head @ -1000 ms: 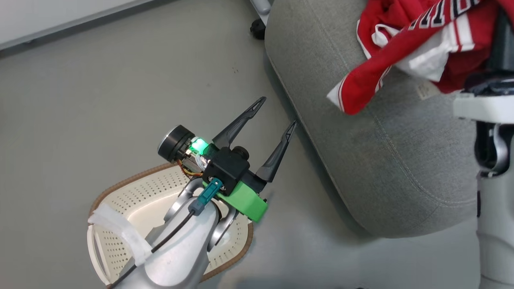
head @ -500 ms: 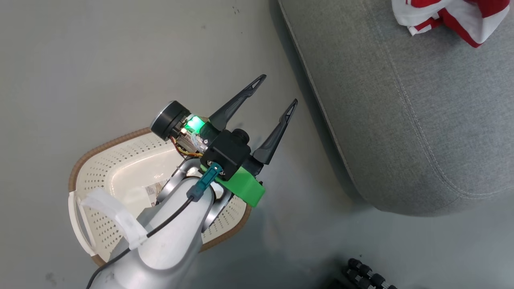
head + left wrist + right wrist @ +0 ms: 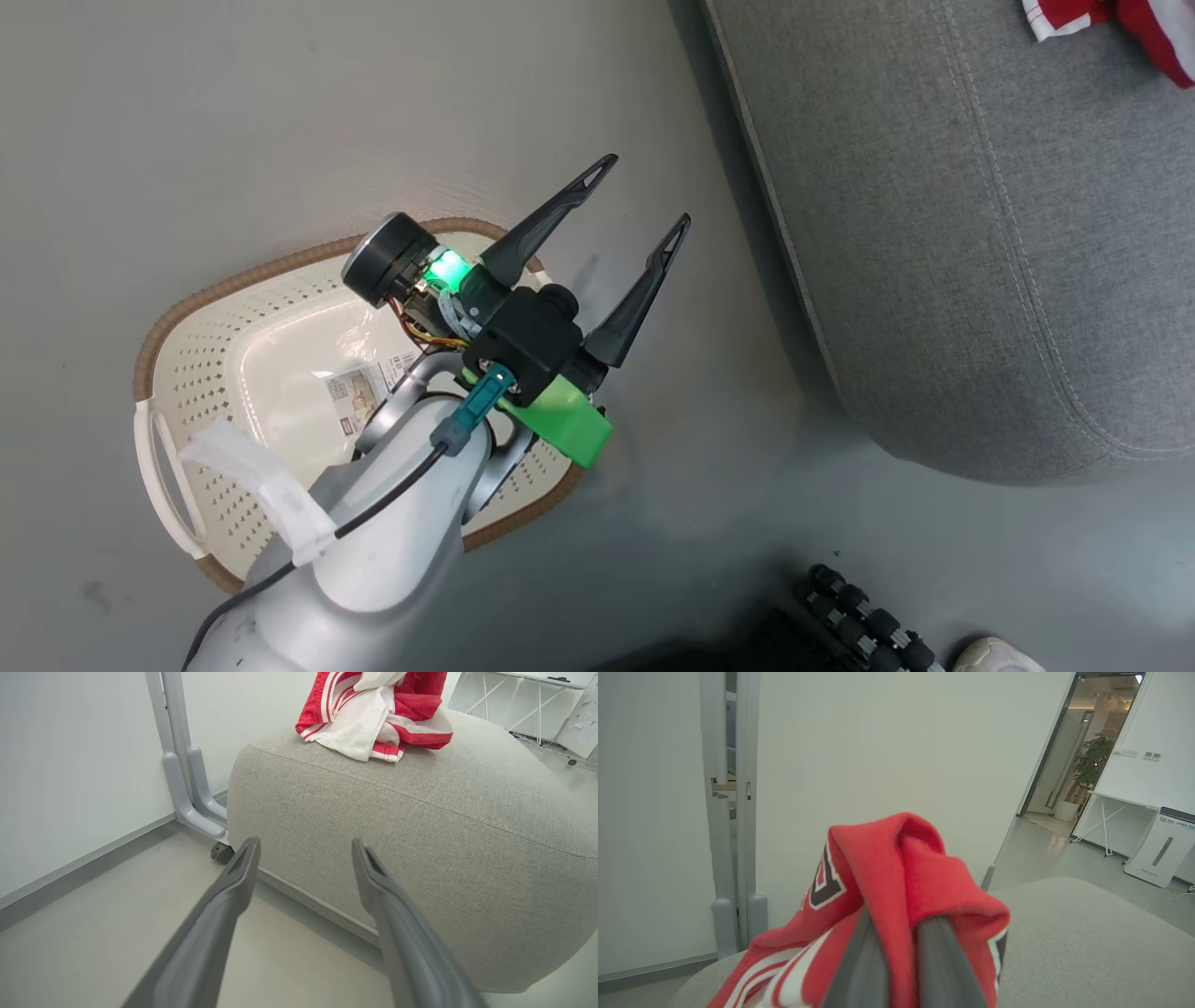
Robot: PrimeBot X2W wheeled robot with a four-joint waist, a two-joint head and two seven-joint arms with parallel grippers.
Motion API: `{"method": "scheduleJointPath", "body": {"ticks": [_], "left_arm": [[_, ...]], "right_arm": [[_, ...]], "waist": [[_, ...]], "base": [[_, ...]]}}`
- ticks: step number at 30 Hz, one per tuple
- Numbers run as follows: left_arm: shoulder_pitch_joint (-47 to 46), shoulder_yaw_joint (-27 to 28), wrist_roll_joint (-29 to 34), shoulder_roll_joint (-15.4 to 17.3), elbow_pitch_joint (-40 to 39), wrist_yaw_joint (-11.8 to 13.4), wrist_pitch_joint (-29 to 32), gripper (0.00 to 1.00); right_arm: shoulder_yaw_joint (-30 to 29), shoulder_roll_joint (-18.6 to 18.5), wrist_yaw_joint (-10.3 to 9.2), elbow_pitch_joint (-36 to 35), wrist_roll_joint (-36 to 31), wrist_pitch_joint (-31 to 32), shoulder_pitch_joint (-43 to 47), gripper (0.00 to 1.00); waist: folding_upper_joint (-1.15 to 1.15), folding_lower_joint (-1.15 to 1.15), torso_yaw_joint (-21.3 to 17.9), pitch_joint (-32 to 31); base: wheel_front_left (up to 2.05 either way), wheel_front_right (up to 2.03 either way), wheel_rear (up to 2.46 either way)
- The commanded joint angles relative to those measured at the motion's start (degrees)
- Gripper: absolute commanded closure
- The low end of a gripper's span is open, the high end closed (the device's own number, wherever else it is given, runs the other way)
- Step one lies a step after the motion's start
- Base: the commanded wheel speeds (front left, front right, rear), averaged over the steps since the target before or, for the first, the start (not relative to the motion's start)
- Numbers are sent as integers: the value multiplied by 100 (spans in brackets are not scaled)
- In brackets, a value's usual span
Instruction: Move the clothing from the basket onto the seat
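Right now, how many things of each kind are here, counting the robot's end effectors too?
basket: 1
seat: 1
clothing heap: 1, red and white, garments not separable
end effectors: 2, left end effector open, right end effector shut on the clothing heap
Total: 5

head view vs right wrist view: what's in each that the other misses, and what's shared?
Head view: the basket, visible bottom bare but for a label, and the open left claw. Right wrist view: the right claw shut on the red clothing, a doorway, a plant. Shared: the grey seat and that red clothing.
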Motion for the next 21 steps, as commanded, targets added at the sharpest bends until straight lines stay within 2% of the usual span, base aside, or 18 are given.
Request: {"method": "scheduleJointPath", "body": {"ticks": [1, 7, 14, 15, 16, 18, 21], "left_arm": [[-112, -2, 23, 47, 9, 11, -1, 0], [-150, -12, -32, 44, 27, 47, -7, 0], [-120, 21, -90, 94, 54, 93, -17, 0], [-108, 22, -94, 95, 55, 107, -19, 0], [-96, 20, -98, 93, 54, 114, -20, 0], [-51, 18, -124, 76, 65, 127, -23, 0], [50, 25, -176, 43, 101, 150, -25, 0]], "right_arm": [[-35, 22, -6, 145, -52, -11, 84, 100], [-19, 162, -6, 704, -68, -11, 379, 100], [72, 328, -6, 974, 35, -11, 753, 100], [80, 350, -6, 967, 46, -11, 788, 59], [106, 365, -6, 971, 78, -11, 820, 0], [102, 485, -6, 918, 281, -11, 900, 0], [275, 473, -6, 759, 383, -11, 1169, 0]], "waist": [[57, -1, 36, 66], [57, -1, 79, 98], [57, -1, 54, -34], [57, -1, 44, -71], [57, -1, 39, -107], [57, -1, 26, -210], [57, -1, -3, -418]], "base": [[0, 0, 0], [0, 0, 0], [0, 0, 0], [0, 0, 0], [0, 0, 0], [0, 0, 0], [0, 0, 0]]}}
